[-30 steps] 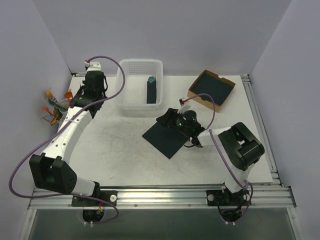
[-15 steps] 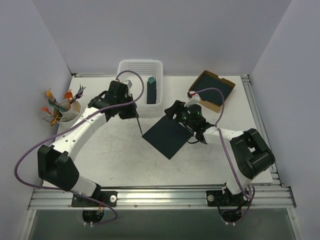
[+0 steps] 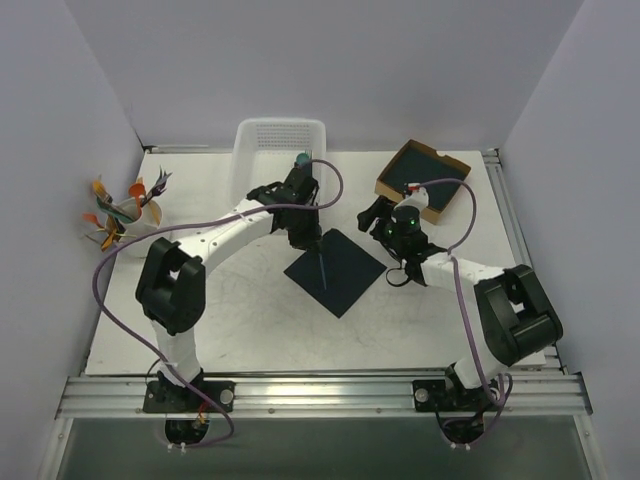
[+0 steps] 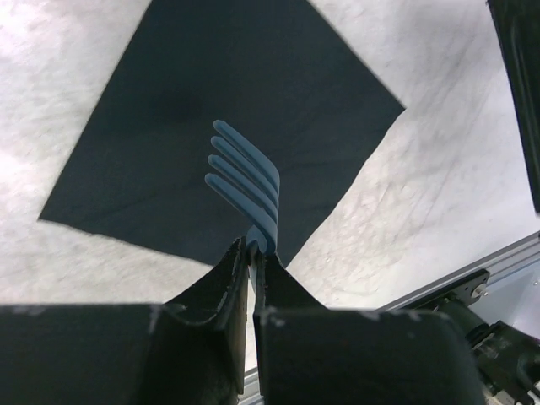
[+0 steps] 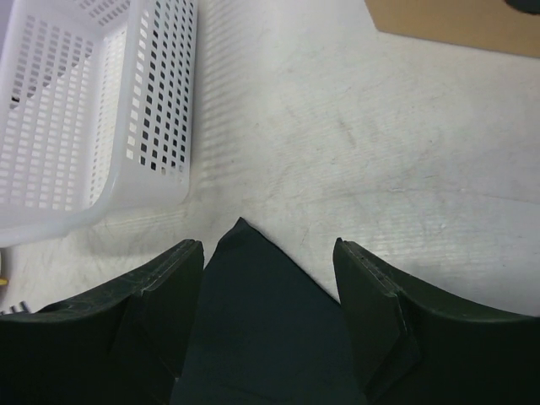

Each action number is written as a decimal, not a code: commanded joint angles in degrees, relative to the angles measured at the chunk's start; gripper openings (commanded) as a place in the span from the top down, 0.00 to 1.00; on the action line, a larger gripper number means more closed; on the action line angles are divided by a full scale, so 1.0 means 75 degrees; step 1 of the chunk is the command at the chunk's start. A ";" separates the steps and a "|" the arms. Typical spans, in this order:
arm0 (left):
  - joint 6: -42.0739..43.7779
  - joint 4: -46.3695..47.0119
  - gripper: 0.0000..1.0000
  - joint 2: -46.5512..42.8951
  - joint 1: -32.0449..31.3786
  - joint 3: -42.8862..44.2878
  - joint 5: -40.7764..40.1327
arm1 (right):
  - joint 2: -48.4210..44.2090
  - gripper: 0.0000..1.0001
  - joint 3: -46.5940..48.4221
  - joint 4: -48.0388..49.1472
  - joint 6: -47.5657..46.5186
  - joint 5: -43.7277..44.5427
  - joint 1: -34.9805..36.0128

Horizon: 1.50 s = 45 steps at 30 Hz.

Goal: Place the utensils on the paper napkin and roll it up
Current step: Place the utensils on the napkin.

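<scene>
Paper napkin (image 3: 340,268) lies flat and dark, mid-table (image 3: 230,310). Our left gripper (image 4: 251,251) pinches a blue fork (image 4: 246,179) above it. Our right gripper (image 5: 266,249) hovers, jaws spread, over one napkin corner.

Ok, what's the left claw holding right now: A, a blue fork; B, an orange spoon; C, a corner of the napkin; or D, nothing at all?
A: the left claw is shut on the handle of a blue fork, whose tines stick out over the dark napkin.
</scene>
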 commanded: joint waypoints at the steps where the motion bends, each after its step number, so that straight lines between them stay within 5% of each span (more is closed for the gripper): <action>1: -0.0225 0.0082 0.98 0.0458 -0.0226 0.0958 0.0157 | -0.0553 0.37 -0.0113 0.0267 0.0262 0.0361 -0.0087; 24: 0.0349 -0.2778 0.98 0.3412 -0.0566 0.4345 0.0134 | -0.0518 0.37 -0.0218 0.0360 0.0474 0.0010 -0.0356; 45: 0.0185 -0.2708 0.94 0.4033 -0.0133 0.4896 0.0802 | -0.0272 0.37 -0.0137 0.0431 0.0485 -0.0272 -0.0427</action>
